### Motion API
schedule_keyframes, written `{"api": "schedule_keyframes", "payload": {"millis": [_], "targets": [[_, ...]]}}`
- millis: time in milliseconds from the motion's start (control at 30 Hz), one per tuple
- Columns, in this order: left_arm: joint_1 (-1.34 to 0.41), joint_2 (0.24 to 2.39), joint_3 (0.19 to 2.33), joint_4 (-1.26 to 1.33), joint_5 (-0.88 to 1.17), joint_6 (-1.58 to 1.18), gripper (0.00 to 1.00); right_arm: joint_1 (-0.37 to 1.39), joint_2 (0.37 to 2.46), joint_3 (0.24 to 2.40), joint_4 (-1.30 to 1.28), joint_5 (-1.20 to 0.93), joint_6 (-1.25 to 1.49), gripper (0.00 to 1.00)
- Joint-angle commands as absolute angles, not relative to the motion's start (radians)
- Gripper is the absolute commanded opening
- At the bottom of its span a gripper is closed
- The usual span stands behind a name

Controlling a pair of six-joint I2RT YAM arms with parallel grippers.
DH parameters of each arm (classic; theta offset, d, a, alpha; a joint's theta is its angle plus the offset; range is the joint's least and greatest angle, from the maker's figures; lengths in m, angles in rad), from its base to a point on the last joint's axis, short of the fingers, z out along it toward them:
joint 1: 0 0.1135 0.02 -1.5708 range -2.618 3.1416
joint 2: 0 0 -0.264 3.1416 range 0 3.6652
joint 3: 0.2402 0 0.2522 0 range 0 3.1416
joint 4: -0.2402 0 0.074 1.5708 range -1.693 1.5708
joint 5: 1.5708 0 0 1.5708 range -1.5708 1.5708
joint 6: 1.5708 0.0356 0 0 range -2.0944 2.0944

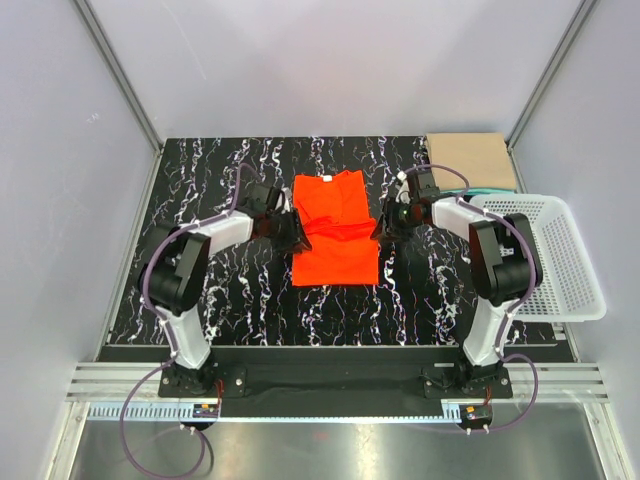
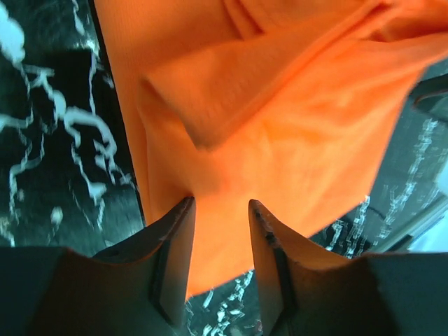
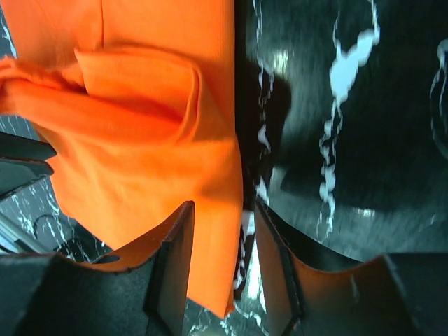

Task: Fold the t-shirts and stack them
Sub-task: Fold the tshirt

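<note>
Where the black, white-veined surface (image 1: 240,290) is widest, the orange-red t-shirt (image 1: 335,262) lies at its middle, collar end toward the far side. A bunched ridge of cloth crosses the shirt from side to side about halfway along its length. The parts nearer and farther than the ridge lie fairly flat.

The left end effector (image 1: 290,232) sits at the shirt's left edge, at one end of that ridge. In its wrist view the two dark fingers (image 2: 175,245) stand apart, with orange cloth filling the gap between them and a folded flap of cloth just beyond the tips. The jaws are not pressed together on the cloth.

The right end effector (image 1: 385,225) sits at the opposite edge, at the ridge's other end. Its fingers (image 3: 175,252) are likewise parted, and the shirt's side edge runs down through the gap. Cloth lies to one side of that edge and bare surface to the other.

At the far right corner of the surface rests a folded tan t-shirt (image 1: 465,160), and a sliver of teal t-shirt (image 1: 485,190) shows at its near edge. Just beside these, off the right edge, stands a white mesh basket (image 1: 565,265).
</note>
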State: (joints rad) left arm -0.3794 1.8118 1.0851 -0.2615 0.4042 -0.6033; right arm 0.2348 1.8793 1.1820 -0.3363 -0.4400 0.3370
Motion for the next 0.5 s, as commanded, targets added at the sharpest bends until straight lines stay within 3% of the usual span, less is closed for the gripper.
{"api": "schedule_keyframes", "payload": {"millis": [0, 267, 467], "targets": [[-0.374, 1.847, 1.207, -0.252, 0.408, -0.546, 0.43, 0.233, 1.907, 1.265, -0.311, -0.46, 0.296, 0.47], [-0.296, 1.944, 1.419, -0.259, 0.359, -0.531, 0.5, 0.232, 1.968, 1.367, -0.344, -0.422, 0.183, 0.57], [-0.265, 1.901, 1.379, -0.287, 0.333, -0.411, 0.55, 0.224, 2.011, 1.379, -0.354, -0.521, 0.1, 0.62]]}}
